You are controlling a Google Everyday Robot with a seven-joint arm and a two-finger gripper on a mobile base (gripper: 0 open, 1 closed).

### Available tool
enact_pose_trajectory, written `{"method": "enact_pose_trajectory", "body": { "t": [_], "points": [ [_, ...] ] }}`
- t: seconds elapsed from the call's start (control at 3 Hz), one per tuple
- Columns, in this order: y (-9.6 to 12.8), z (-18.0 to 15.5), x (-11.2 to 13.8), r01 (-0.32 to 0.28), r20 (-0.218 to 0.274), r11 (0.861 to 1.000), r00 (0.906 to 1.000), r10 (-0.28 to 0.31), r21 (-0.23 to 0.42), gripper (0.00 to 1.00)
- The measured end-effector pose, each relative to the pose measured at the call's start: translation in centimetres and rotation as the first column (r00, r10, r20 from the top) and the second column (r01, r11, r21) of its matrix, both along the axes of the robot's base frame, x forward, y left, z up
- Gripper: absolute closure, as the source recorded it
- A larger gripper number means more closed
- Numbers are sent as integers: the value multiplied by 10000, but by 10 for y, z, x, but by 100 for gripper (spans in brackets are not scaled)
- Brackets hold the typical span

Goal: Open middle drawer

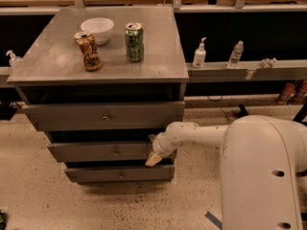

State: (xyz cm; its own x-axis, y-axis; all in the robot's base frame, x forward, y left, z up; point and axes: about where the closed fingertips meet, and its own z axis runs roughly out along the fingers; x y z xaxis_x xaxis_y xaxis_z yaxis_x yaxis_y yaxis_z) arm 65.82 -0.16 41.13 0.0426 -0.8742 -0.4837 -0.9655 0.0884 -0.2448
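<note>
A grey cabinet holds three stacked drawers. The middle drawer (103, 151) is a medium-height grey front with one small round knob (115, 152). It sits below the taller top drawer (103, 116) and above the slim bottom drawer (120, 173). My gripper (153, 156) is at the right end of the middle drawer's front, at its lower right corner, with a tan fingertip (153, 159) pointing down and left. It is well to the right of the knob. My white arm reaches in from the right.
On the cabinet top (53, 61) stand a white bowl (97, 29), a brown can (88, 51) and a green can (135, 42). A ledge at right carries a soap dispenser (199, 54) and a bottle (236, 54). My white base (261, 176) fills the lower right.
</note>
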Motion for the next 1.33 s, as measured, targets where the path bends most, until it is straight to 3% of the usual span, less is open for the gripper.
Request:
{"method": "enact_pose_trajectory", "body": {
  "t": [0.33, 0.67, 1.33],
  "points": [
    [0, 0, 0, -1, -1, 10000, 10000, 1, 1, 6],
    [0, 0, 0, -1, -1, 10000, 10000, 1, 1, 0],
    [9, 8, 3, -464, 448, 9989, 9979, 462, 40, 0]
  ]
}}
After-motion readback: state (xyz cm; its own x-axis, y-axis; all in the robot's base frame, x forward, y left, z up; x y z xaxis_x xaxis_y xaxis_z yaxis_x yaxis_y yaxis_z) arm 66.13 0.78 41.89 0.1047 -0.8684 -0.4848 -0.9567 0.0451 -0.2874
